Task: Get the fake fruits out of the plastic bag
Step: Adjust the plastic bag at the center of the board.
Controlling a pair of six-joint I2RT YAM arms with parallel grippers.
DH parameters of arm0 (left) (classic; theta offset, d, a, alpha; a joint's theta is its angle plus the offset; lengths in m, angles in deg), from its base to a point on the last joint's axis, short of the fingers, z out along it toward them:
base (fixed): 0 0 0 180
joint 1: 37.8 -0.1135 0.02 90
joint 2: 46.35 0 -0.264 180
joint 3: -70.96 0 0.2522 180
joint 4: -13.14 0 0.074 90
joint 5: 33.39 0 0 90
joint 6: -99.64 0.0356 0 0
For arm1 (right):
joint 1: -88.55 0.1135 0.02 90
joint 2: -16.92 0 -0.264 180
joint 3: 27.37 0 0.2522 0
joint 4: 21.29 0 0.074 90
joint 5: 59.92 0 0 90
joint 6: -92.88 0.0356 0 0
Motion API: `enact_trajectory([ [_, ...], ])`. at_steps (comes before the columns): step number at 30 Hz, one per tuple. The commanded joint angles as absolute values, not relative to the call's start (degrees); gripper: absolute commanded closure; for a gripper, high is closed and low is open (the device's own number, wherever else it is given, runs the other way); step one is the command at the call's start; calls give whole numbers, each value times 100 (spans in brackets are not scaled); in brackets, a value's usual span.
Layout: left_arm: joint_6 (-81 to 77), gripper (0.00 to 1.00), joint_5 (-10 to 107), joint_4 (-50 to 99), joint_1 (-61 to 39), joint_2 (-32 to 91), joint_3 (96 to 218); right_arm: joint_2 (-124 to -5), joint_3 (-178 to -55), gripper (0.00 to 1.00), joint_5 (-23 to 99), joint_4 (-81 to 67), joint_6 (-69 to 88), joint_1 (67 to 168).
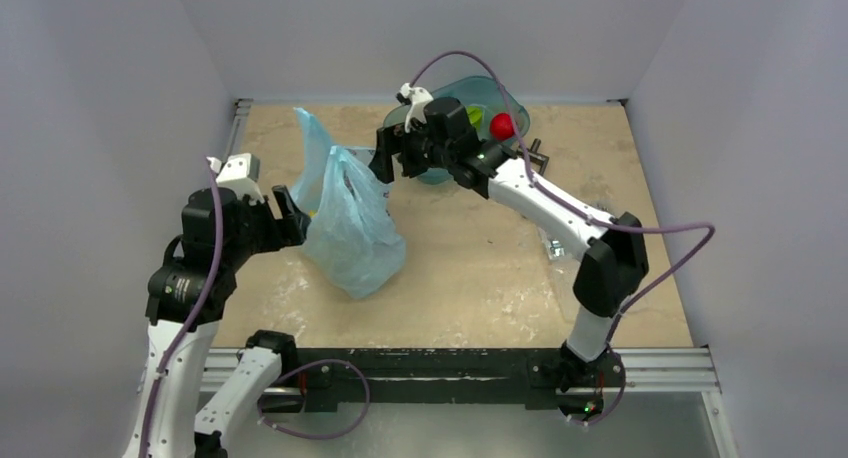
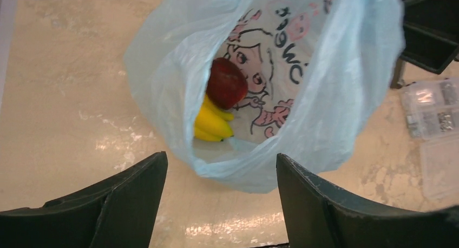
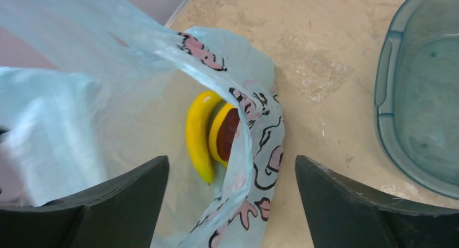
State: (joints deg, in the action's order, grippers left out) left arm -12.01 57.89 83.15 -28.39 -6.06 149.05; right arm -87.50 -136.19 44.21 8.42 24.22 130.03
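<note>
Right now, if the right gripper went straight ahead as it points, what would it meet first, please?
The right gripper would likely meet the plastic bag at its printed rim, the banana just behind; depth is unclear.

One light-blue plastic bag (image 1: pixel 350 228), one dark maroon round fruit (image 2: pixel 226 83), one curved yellow plastic banana (image 2: pixel 212 122) (possibly a joined pair). One teal plastic tub (image 3: pixel 385 69), one bright red round fruit (image 1: pixel 501 126).

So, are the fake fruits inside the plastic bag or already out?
Inside. Both wrist views show the banana and the maroon fruit lying within the open plastic bag.
</note>
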Motion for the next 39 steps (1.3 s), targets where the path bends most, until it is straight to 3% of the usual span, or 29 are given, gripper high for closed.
enact_trajectory([
  [1, -770, 26, 4775, 7621, -2866, -231, 15542, -7713, -13344, 7, 3727, 730, 2053, 13177],
  [3, -709, 25, 4503, 7447, -2866, 63, 15833, -7465, -13106, 1, 3715, 410, 1987, 13240],
  [11, -317, 22, 4977, 7114, -2866, 1184, 16879, -7450, -13083, 1, 4389, -470, 1706, 13557],
  [20, -111, 20, 5526, 6778, -2866, 2221, 17387, -8176, -13512, 2, 3494, -670, 1472, 13982],
  [22, -31, 21, 5823, 6684, -2866, 2362, 17371, -8224, -13493, 6, 3263, -657, 1395, 14045],
  [26, 41, 23, 6063, 6643, -2866, 2617, 17311, -8129, -13290, 21, 3117, -693, 1371, 14075],
  [28, 12, 25, 6036, 6505, -2866, 2639, 17106, -7996, -13093, 35, 3093, -721, 1354, 14089],
  [31, 51, 34, 5778, 6121, -2866, 2616, 16737, -7778, -12698, 69, 3577, -962, 1336, 14112],
  [34, 200, 55, 5528, 6189, -2874, 2802, 16766, -7400, -12047, 84, 4103, -1328, 1275, 14244],
  [35, 271, 68, 5501, 6258, -2868, 2858, 16798, -7272, -11819, 90, 4283, -1420, 1294, 14305],
  [37, 314, 86, 5555, 6311, -2875, 2881, 16754, -6999, -11372, 96, 4711, -1600, 1314, 14434],
  [39, 290, 98, 5472, 6186, -2886, 2829, 16565, -6738, -10956, 98, 4965, -1674, 1310, 14645],
])
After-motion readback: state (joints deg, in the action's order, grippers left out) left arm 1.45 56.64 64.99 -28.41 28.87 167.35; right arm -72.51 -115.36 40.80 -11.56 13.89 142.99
